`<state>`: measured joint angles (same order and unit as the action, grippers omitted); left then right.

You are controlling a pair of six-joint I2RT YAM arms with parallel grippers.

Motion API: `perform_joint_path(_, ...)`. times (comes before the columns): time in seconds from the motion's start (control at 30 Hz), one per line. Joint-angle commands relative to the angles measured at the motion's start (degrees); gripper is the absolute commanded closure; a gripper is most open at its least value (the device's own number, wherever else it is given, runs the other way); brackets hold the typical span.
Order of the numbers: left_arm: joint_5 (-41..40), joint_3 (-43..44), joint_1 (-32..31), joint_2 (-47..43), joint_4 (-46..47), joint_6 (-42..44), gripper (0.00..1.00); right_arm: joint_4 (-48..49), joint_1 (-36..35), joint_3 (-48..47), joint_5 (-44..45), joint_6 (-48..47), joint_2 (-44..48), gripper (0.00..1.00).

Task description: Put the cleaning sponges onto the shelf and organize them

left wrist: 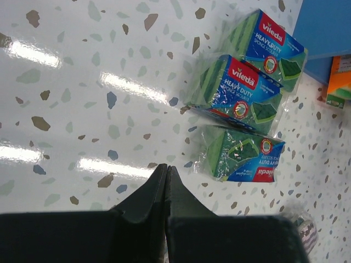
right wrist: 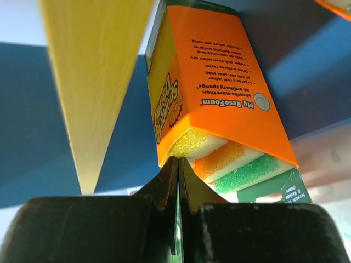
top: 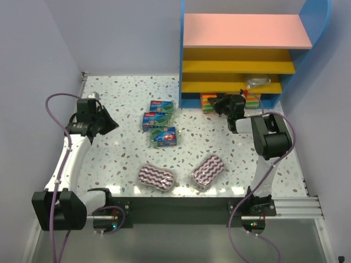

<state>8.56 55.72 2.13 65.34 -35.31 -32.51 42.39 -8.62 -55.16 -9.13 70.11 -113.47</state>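
Note:
The shelf (top: 241,30), blue-sided with a pink top, stands at the back right. At its bottom opening, an orange-yellow-green sponge pack (top: 208,103) (right wrist: 219,87) lies with my right gripper (top: 226,104) (right wrist: 177,160) shut, tips touching its yellow end. A silvery-grey scourer pack (top: 258,81) rests on a yellow board. Three green-blue packs (top: 162,107) (top: 155,120) (top: 163,137) lie mid-table, also in the left wrist view (left wrist: 271,46) (left wrist: 241,93) (left wrist: 244,159). Two purple-white wavy pads (top: 156,178) (top: 207,171) lie nearer. My left gripper (top: 112,125) (left wrist: 166,167) hovers shut and empty, left of the green-blue packs.
A yellow lower board (right wrist: 93,82) of the shelf hangs close on the left of the right gripper, with blue shelf wall (right wrist: 49,109) behind. Another orange pack (top: 252,101) sits to the right under the shelf. Pale walls enclose the speckled table (top: 120,159).

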Motion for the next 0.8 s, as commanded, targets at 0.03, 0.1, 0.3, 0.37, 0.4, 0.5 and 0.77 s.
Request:
perform_joint_path(0.03,0.14,-0.53,-0.2,-1.71,1.03,-0.8,1.0,0.5,0.54,-4.87,4.89,5.38,-3.25,1.0)
perform_joint_path(0.1,-0.03,-0.62,-0.11,-1.8,0.95,-0.97,1.0,-1.25,0.36,-5.92,6.66,7.14,-3.16,1.0)
perform_joint_path(0.3,0.06,-0.97,-0.11,-2.23,0.77,-1.5,1.0,-6.44,0.45,-10.58,9.74,8.82,-5.44,1.0)
perform_joint_path(0.37,-0.03,-1.14,-0.11,-2.24,0.94,-1.5,1.0,-6.71,0.45,-11.81,9.3,10.48,-6.5,1.0)
perform_joint_path(0.4,-0.03,-1.14,-0.11,-2.15,0.86,-1.59,1.0,-6.71,0.45,-12.08,9.21,10.92,-7.02,1.0)
perform_joint_path(0.5,0.06,-1.14,-0.11,-2.15,1.03,-1.76,1.0,-6.36,0.45,-13.05,9.21,12.16,-8.96,1.0)
perform_joint_path(0.77,0.06,-1.49,-0.11,-2.15,1.21,-2.38,1.0,-3.38,0.45,-15.25,9.21,16.29,-12.83,1.0)
